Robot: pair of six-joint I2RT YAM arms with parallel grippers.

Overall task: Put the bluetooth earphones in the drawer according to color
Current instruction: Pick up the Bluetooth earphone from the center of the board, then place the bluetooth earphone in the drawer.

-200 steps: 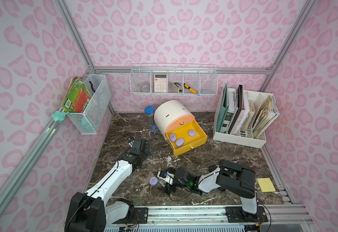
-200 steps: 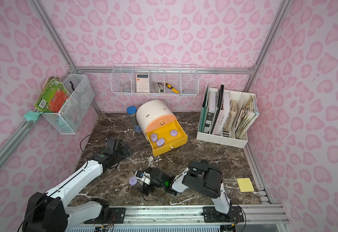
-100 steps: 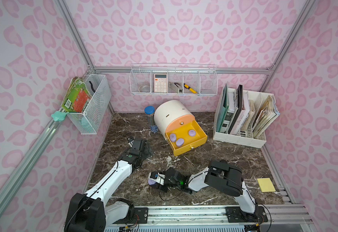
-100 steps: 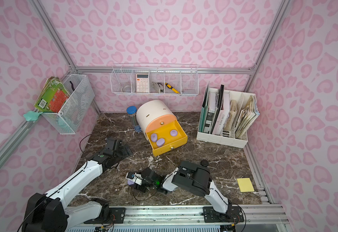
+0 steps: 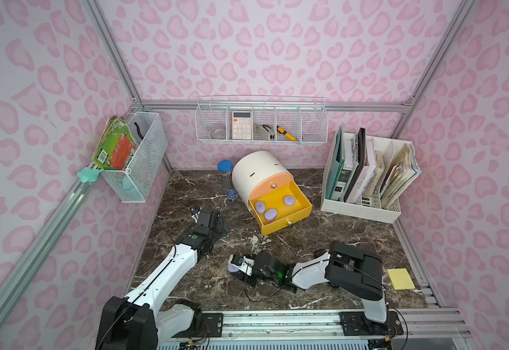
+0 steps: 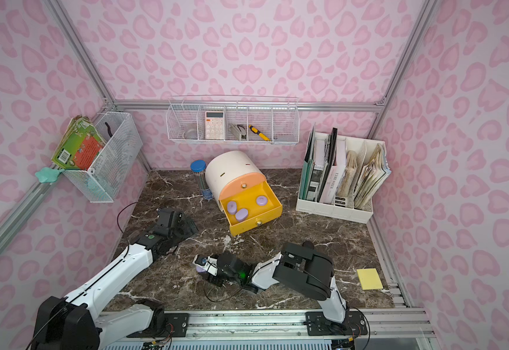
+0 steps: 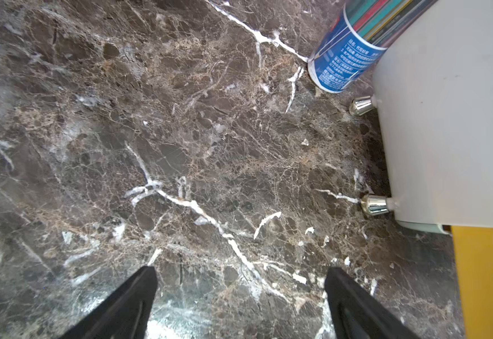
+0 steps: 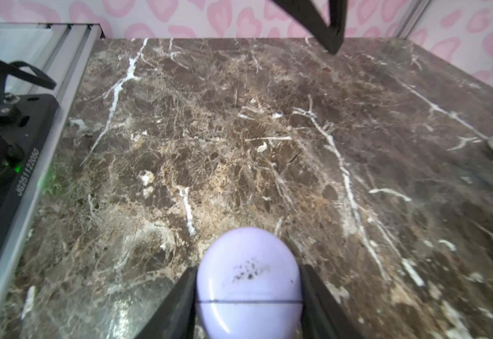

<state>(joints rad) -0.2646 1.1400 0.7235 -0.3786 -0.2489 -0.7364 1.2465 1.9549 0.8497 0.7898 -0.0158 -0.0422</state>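
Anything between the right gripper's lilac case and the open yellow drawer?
No. In both top views only bare marble tabletop separates the lilac case, held in the right gripper, from the yellow drawer.

Both top views look steeply down from high at the front, sharing the whole table (image 5: 353, 239) and cabinet (image 5: 254, 172). Each wrist camera sits close above the table, the right one, its picture soft, seemingly lower and looking across it.

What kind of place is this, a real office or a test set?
Probably a mock desk corner built for robot recording: pink panels on an aluminium frame enclose a marble-look table, with a file rack and a wire shelf holding a calculator.
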